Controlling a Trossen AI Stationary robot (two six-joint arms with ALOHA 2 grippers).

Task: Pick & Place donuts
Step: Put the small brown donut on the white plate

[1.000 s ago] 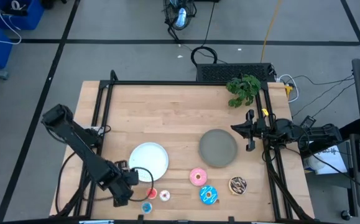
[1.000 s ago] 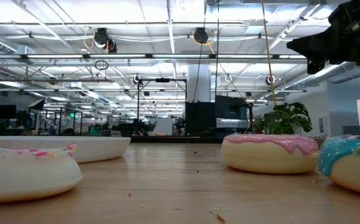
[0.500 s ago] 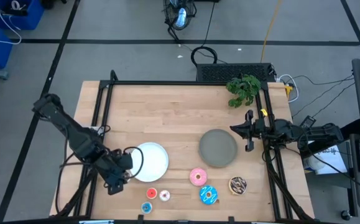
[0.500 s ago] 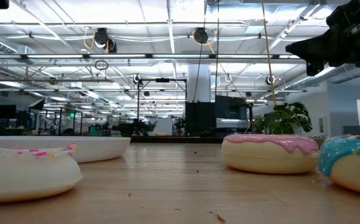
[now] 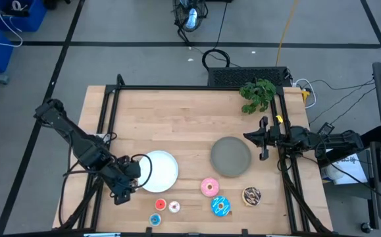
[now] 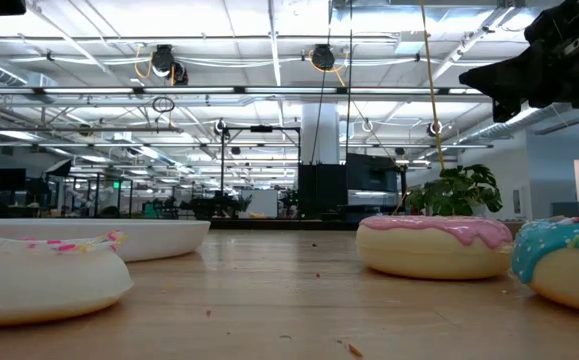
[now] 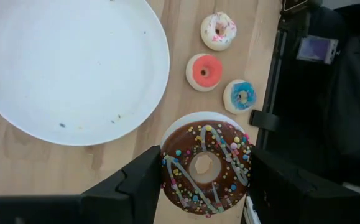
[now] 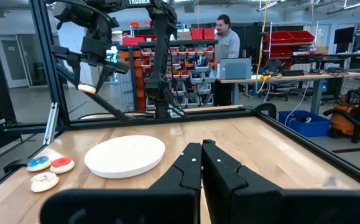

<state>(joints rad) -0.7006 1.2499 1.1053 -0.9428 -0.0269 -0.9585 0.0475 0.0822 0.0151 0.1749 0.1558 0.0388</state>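
Observation:
My left gripper hovers off the white plate's left near side, shut on a tiny brown donut with sprinkles and pale drizzle. Tiny red, white and blue donuts lie flat near the table's near edge. The larger pink, blue and brown donuts lie flat to their right. My right gripper waits shut beside the grey plate's right side, touching nothing. My left gripper pinches the tiny brown donut between its two fingers, one on each side of the outer rim. The fingers come from above, pointing down. The donut sits level, its hole facing up, lifted clear of the table beside the white plate.
A green plant sprig lies at the table's far right corner. A black frame rail runs along the table's edges. Bare wood spans the far half of the table. A person stands in the room behind.
My left gripper has risen from the table's near edge beside the tiny donuts and moved a little toward the far and left, carrying the tiny brown donut up with it. For the last half second it has held still.

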